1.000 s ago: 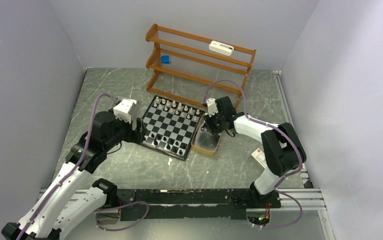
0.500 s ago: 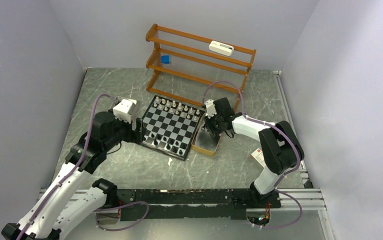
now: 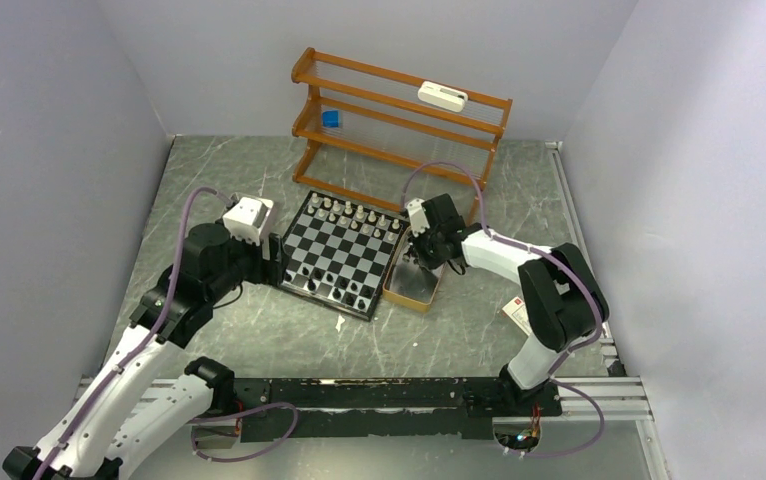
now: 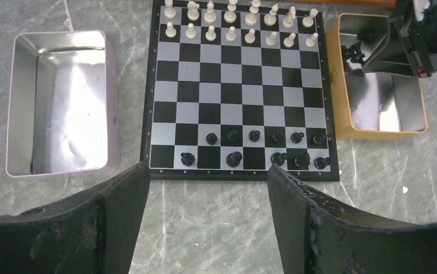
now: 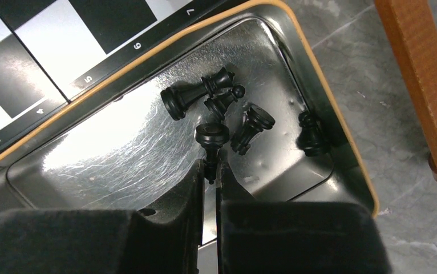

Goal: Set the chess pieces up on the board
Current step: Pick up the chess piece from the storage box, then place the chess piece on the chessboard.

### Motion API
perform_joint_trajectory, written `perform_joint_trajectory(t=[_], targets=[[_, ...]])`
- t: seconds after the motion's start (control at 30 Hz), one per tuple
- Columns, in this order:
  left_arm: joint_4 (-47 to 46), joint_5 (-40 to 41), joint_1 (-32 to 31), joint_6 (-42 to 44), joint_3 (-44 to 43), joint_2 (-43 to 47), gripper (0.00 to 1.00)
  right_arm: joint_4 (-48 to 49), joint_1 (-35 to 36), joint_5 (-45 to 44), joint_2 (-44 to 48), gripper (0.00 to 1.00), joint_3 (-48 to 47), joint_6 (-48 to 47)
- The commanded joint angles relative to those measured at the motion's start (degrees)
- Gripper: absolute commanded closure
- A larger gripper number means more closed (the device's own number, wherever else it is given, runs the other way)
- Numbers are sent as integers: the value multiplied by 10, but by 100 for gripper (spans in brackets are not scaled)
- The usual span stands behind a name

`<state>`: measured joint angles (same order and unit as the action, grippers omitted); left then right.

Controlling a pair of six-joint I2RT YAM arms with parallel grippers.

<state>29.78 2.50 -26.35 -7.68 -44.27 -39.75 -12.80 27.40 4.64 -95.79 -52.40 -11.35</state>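
Observation:
The board [image 3: 342, 252] lies mid-table, seen whole in the left wrist view [image 4: 239, 85]. White chess pieces [image 4: 239, 23] fill its two far rows and black chess pieces [image 4: 262, 148] stand in its two near rows with gaps. My right gripper [image 5: 209, 166] reaches into the tan-rimmed tin [image 5: 319, 85] to the right of the board and is shut on a black chess piece [image 5: 211, 136]. Several more black pieces [image 5: 193, 97] lie loose in the tin. My left gripper [image 4: 209, 174] hovers open at the board's near-left side, holding nothing.
A silver metal tray [image 4: 62, 103] sits left of the board. The wooden rack [image 3: 399, 120] stands behind, carrying a blue item [image 3: 331, 119] and a white device [image 3: 442, 96]; one of its legs [image 5: 421, 85] is close to the tin. A card [image 3: 517, 312] lies at the right.
My right gripper has closed on a black piece in the tin and edged slightly left. The left arm has barely moved.

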Motion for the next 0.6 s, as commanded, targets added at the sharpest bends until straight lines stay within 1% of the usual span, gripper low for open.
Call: perform_joint_trajectory(t=[0.0,0.1,0.2,0.37,0.43,0.57], targets=[[-15,31,3,-38,-1,-9,23,-30,5,-2,31,97,-26,13],[-16,25,2,-69,-5,-18,28,-49,7,7,50,98,-30,28],[-16,1,2,-100,-9,-32,30,-63,11,21,79,98,-33,40],[-40,-74,2,-163,-18,-58,33,-80,33,68,135,100,-45,58],[-58,-97,2,-188,-27,-71,34,-71,54,73,159,100,-46,75],[-84,-134,2,-215,-61,-107,34,-21,98,97,213,100,-32,120]])
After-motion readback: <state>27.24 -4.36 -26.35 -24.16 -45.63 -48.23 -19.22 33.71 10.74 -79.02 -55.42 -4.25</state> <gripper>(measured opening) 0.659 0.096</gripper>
